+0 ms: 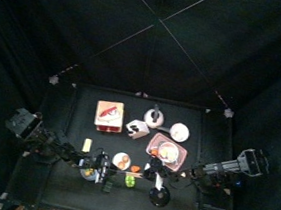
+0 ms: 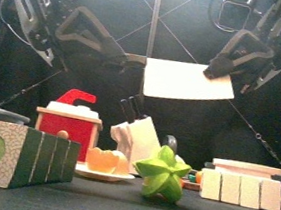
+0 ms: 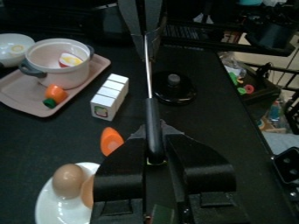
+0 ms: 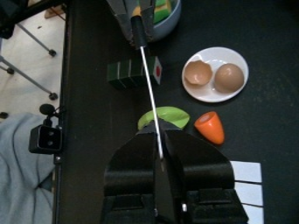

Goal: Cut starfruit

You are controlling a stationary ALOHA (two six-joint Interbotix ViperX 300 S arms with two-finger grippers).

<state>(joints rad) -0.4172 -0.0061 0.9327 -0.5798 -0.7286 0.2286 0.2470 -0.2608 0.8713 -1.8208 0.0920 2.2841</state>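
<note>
Cleaver (image 2: 188, 82) held high, starfruit (image 2: 161, 173) down below.
2 holds: left gripper (image 3: 149, 162) pinches its handle, right gripper (image 4: 158, 153) pinches its blade.

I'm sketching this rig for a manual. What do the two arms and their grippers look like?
Both arms are black, built of jointed segments with looping black cables hanging by them in the front view. The left gripper and right gripper each have two broad, rounded, matte black jaws. I see no markings or colour accents on either gripper.
</note>
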